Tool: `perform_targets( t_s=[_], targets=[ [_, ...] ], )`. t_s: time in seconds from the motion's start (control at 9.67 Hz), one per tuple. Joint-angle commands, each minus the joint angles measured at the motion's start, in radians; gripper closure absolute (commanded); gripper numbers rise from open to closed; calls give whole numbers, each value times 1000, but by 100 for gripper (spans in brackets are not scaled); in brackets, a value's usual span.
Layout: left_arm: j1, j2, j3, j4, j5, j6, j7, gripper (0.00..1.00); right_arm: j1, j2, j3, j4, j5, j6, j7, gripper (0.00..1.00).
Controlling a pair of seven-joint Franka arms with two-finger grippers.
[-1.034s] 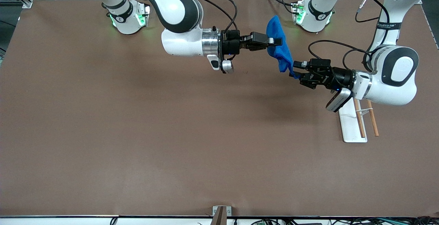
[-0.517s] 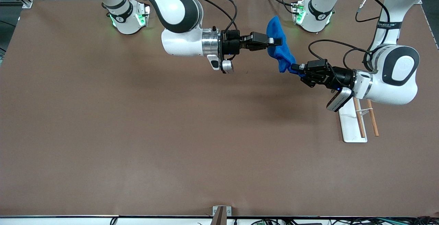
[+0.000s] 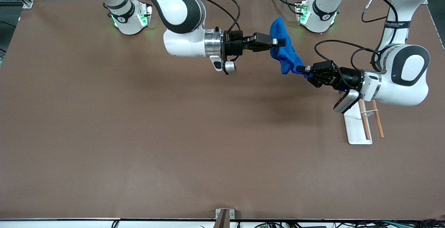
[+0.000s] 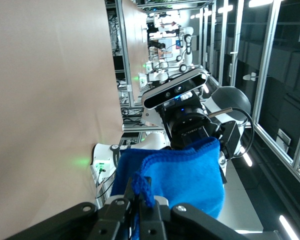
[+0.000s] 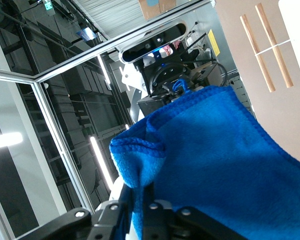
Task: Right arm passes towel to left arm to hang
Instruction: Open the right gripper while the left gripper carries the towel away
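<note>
The bright blue towel (image 3: 283, 52) hangs in the air between both grippers, over the table near the left arm's base. My right gripper (image 3: 279, 42) is shut on its upper part. My left gripper (image 3: 304, 70) is shut on its lower corner. In the left wrist view the towel (image 4: 182, 172) fills the space ahead of the left gripper (image 4: 141, 210), with the corner loop (image 4: 143, 186) pinched between the fingers. In the right wrist view the towel (image 5: 215, 165) is clamped in the right gripper (image 5: 151, 202). The white-based rack (image 3: 355, 125) stands under the left arm's wrist.
The rack's two wooden rods (image 3: 371, 120) lie along its white base, toward the left arm's end of the table; they also show in the right wrist view (image 5: 267, 47). The two arm bases (image 3: 130, 16) stand along the table's farthest edge.
My left gripper has closed on the towel's lower corner and drawn slightly toward the left arm's end, lifting that corner. The right gripper has stayed still, holding the towel.
</note>
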Motion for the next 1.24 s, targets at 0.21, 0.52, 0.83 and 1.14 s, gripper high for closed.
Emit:
perform_targets(
  t_s=[0.21, 0.52, 0.83, 1.14],
  targets=[
    [64, 19, -2, 132, 197, 11, -114, 100, -33, 0, -14, -7, -113, 155, -11, 0],
    [132, 28, 3, 226, 399, 20, -183, 100, -140, 0, -19, -62, -402, 172, -2, 0],
    [210, 53, 6, 283, 588, 61, -211, 100, -238, 1, -31, -126, -669, 297, -2, 0],
    [235, 63, 6, 286, 865, 185, -264, 100, -258, -17, -142, -218, -920, 312, -6, 0]
  ],
)
